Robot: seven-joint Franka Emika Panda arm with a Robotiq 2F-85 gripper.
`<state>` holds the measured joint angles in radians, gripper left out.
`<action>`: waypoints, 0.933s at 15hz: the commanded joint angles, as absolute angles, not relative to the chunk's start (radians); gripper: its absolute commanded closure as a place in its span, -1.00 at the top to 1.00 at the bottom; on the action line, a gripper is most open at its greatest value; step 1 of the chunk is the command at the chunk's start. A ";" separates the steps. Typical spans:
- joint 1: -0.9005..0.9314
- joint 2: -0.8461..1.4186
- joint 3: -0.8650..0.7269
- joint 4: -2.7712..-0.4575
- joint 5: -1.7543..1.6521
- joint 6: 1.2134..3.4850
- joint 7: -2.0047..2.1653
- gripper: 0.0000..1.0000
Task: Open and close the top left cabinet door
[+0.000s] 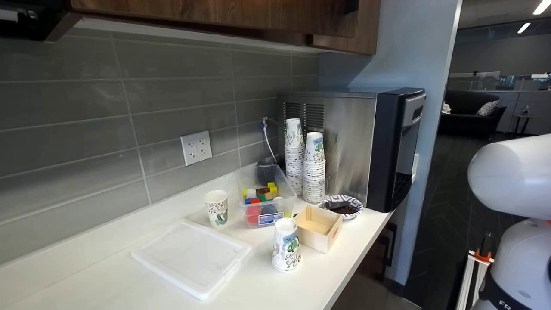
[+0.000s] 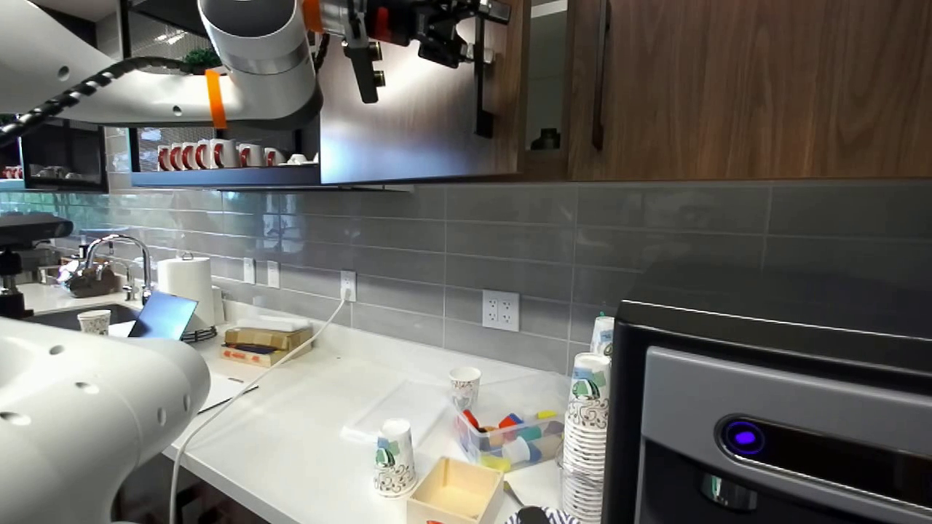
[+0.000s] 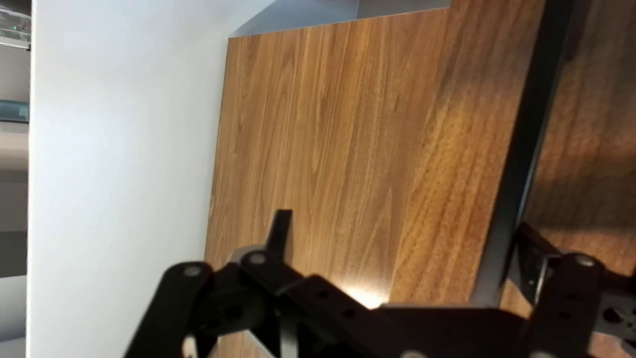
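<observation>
The brown wood cabinet door stands partly open in an exterior view, with a gap beside it showing the cabinet's inside. Its lower part also shows in an exterior view. The door's long black bar handle runs up and down near its free edge; it also shows in the wrist view. My gripper is open at the handle. In the wrist view, my gripper has its right finger against or very close to the handle's right side, and its left finger stands well apart. Whether the finger touches is unclear.
A neighbouring wood door with a dark handle is closed. Below, the white counter bears paper cups, a clear bin, a wooden box and an ice machine. A shelf of mugs is left of the door.
</observation>
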<state>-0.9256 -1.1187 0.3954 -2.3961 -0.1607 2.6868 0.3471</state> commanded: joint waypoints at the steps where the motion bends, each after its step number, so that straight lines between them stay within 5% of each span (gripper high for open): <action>1: -0.932 -1.164 0.363 -2.425 -0.200 2.649 0.356 1.00; 14: -0.935 -1.150 0.356 -2.423 -0.216 2.696 0.346 1.00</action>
